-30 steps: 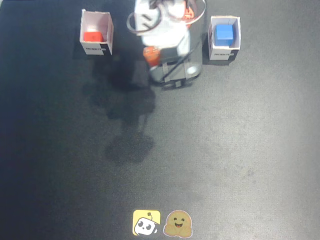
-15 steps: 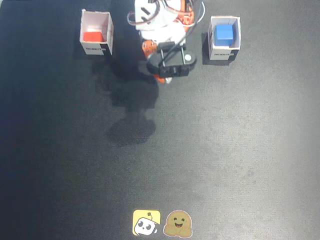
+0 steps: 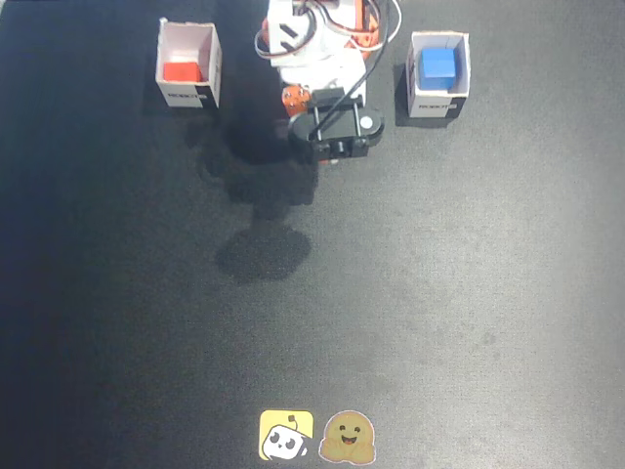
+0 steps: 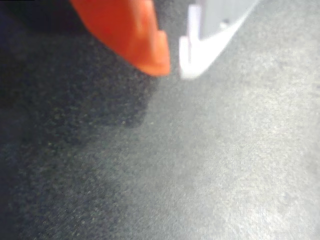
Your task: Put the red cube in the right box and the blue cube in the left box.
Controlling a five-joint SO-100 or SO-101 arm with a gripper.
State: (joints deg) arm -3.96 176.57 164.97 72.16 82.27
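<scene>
Jaws nearly together, our gripper holds nothing. Stickers lie at six o'clock. Red cube sits boxed at ten, blue cube at two.

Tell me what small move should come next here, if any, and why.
Probably none beyond staying parked. In the fixed view the red cube sits in the left white box and the blue cube in the right white box. The wrist view shows the tool holding nothing, fingertips nearly closed, over bare black mat. Both cubes look placed.

The table looks matt black with a fine grain; beside it, the gripper fingers look smooth plastic.
</scene>
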